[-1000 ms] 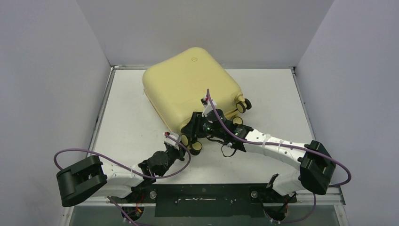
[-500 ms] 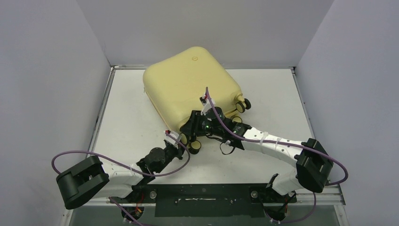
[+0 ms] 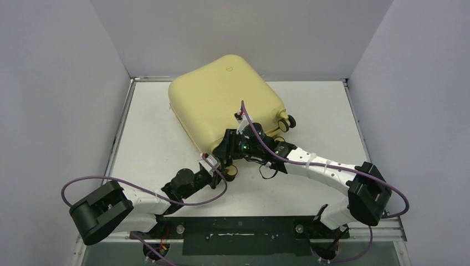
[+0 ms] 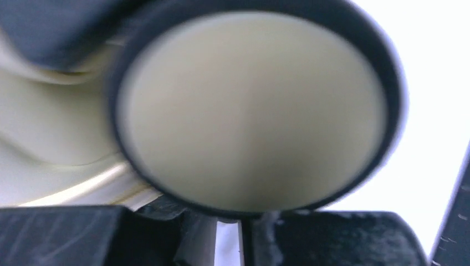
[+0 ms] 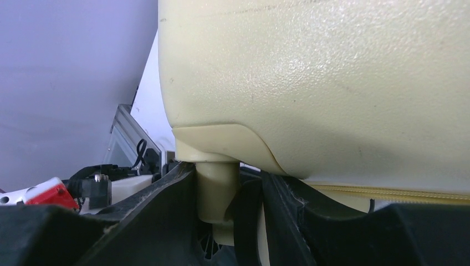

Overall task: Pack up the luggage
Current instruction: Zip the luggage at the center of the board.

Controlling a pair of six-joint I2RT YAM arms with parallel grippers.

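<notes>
Right gripper (image 5: 224,202) clamps the cream caster stem (image 5: 217,188) at the near corner of the pale yellow hard-shell suitcase (image 3: 221,100), which lies closed on the white table (image 3: 149,138). Left gripper (image 4: 239,238), jaws nearly together and empty, faces a black-rimmed cream wheel (image 4: 252,111).

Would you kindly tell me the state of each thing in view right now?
luggage: closed, lying flat on the table.
left tool: practically shut, empty, right at a wheel of the case.
right tool: closed around a wheel stem under the case.
</notes>
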